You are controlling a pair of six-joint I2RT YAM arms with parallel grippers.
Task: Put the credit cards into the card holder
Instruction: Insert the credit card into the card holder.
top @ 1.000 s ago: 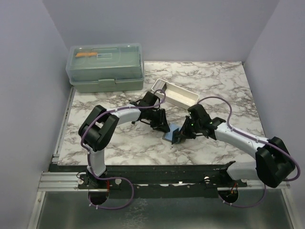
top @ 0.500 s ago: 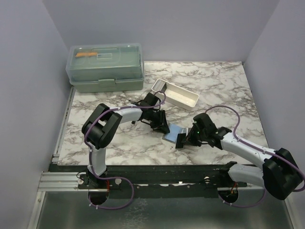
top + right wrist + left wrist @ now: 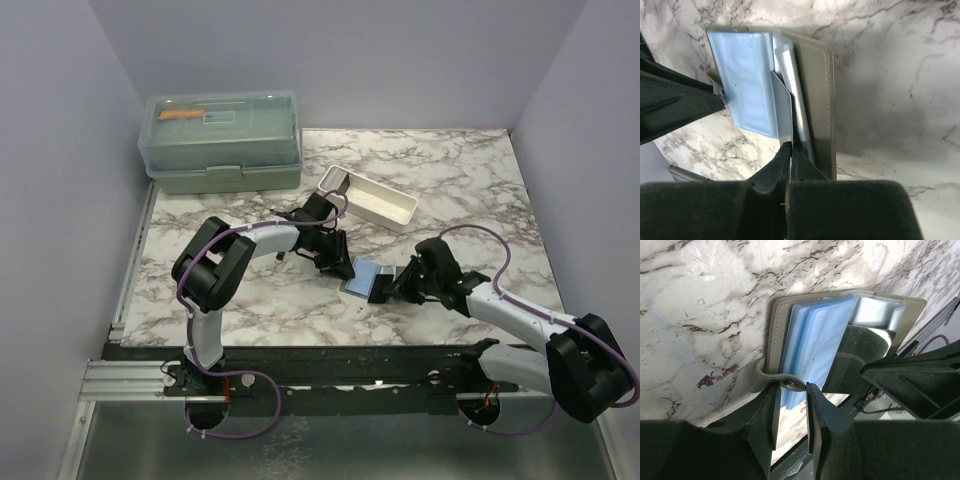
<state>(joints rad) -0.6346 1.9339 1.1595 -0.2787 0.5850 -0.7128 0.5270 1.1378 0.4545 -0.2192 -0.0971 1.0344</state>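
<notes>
The card holder point(image 3: 363, 276) lies open on the marble table; its grey-olive cover point(image 3: 815, 90) and light blue plastic leaves point(image 3: 742, 82) show. My left gripper point(image 3: 338, 265) is at its left edge, the jaws part open at the snap strap point(image 3: 790, 385). My right gripper point(image 3: 388, 290) is at its right side, shut on a thin black card point(image 3: 782, 110) that stands on edge between the leaves and the cover. The holder also shows in the left wrist view point(image 3: 815, 340). No tan cards are in view.
A long white tray point(image 3: 368, 197) lies just behind the grippers. A big green lidded box point(image 3: 222, 140) stands at the back left. Purple walls close in the sides and back. The table's front edge runs along a metal rail point(image 3: 330, 375).
My right gripper has shifted a little right and towards the near edge, its arm swinging lower. The holder now lies flatter. My left gripper has barely moved.
</notes>
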